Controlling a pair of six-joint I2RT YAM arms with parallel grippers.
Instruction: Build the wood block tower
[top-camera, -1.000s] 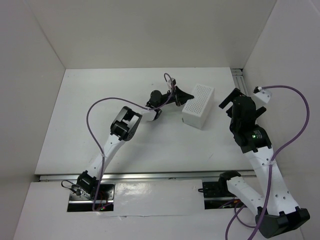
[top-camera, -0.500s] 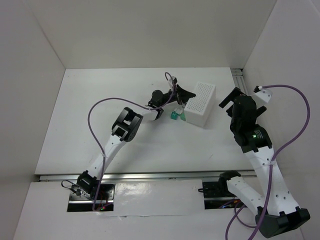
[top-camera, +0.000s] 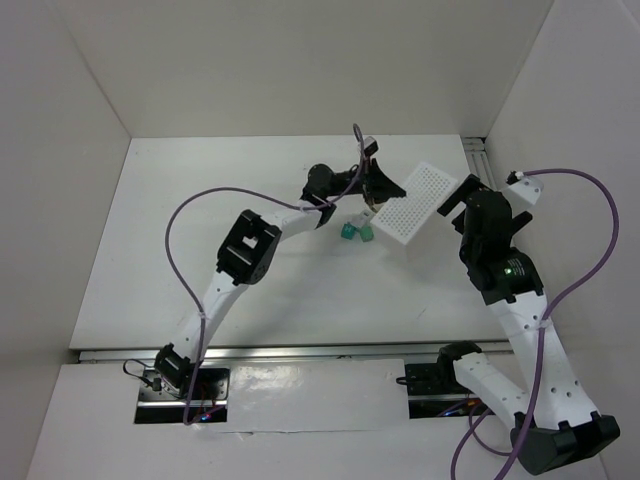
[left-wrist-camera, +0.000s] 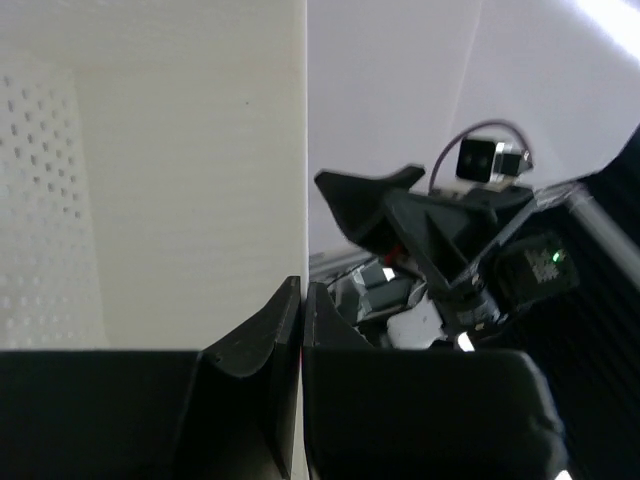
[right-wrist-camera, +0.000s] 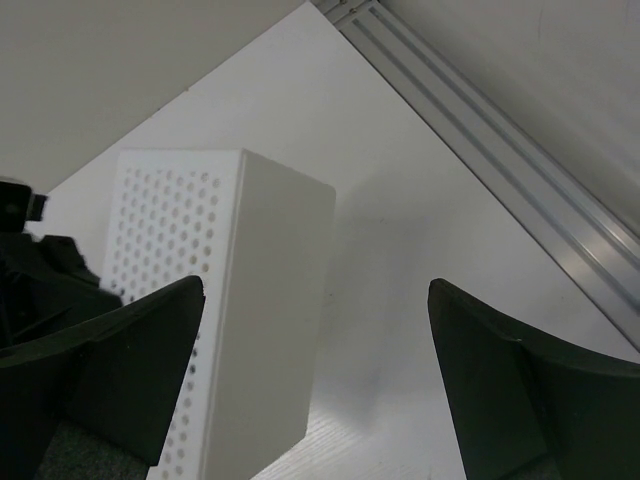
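Teal cube (top-camera: 348, 232) and a second small block (top-camera: 366, 235) sit side by side on the table (top-camera: 200, 220), just under the tray (top-camera: 420, 198) edge. A second ago the tray lay flat over them; now it's tipped up with its holed face toward the top camera, inside hidden. Left gripper (left-wrist-camera: 301, 295) is clamped on the tray wall. Right gripper (right-wrist-camera: 316, 290) has its jaws wide apart, near the tray and holding nothing. The second block's colour is green, and I can make out a pale third.
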